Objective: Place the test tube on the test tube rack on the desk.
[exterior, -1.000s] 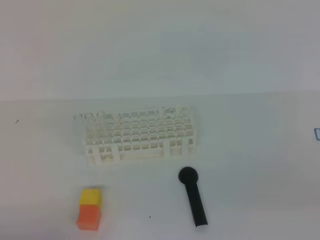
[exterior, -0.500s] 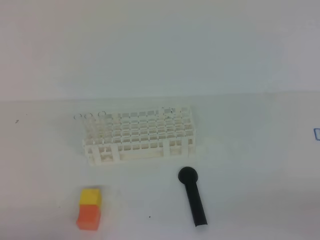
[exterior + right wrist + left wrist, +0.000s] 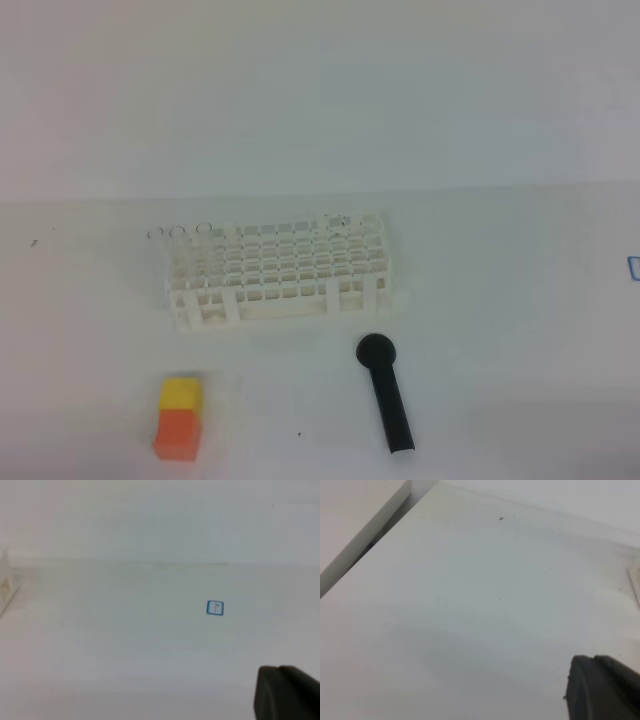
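The white test tube rack [image 3: 278,270] stands on the white desk [image 3: 500,300] left of centre. Three clear round tube rims [image 3: 178,232] stand upright in a row at the rack's far left end; I cannot tell which of them is the test tube. Neither gripper shows in the high view. The left wrist view shows a dark finger [image 3: 602,687] at the bottom right over bare desk. The right wrist view shows a dark finger [image 3: 285,692] at the bottom right. Neither view shows whether the jaws are open.
A black round-headed stick [image 3: 386,394] lies in front of the rack, to the right. A yellow and orange block [image 3: 179,416] sits at the front left. A small blue square mark [image 3: 215,607] is on the desk at the right. The desk's edge [image 3: 365,545] runs at the left.
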You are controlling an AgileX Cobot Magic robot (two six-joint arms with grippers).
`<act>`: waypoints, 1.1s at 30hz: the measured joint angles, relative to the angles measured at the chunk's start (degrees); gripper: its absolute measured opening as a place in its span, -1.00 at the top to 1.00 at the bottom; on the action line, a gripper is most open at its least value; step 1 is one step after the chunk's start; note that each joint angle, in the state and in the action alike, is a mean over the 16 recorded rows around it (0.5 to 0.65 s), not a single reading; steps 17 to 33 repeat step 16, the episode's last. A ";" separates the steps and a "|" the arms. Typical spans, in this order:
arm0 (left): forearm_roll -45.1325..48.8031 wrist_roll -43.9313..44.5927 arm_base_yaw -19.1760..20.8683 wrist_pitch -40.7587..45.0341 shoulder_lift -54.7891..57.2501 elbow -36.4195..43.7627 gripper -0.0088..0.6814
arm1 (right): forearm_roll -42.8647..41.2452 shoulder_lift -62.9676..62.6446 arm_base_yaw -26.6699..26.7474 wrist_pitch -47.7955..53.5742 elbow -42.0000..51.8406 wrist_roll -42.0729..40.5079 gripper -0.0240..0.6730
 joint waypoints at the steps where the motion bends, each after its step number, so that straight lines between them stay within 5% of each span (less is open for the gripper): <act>1: 0.00 0.00 0.00 0.00 0.00 0.00 0.98 | 0.08 -0.21 0.00 0.62 0.10 0.38 0.94; 33: 0.01 0.00 0.00 0.04 0.00 0.11 0.98 | 0.77 -1.52 0.00 7.16 0.17 0.78 0.94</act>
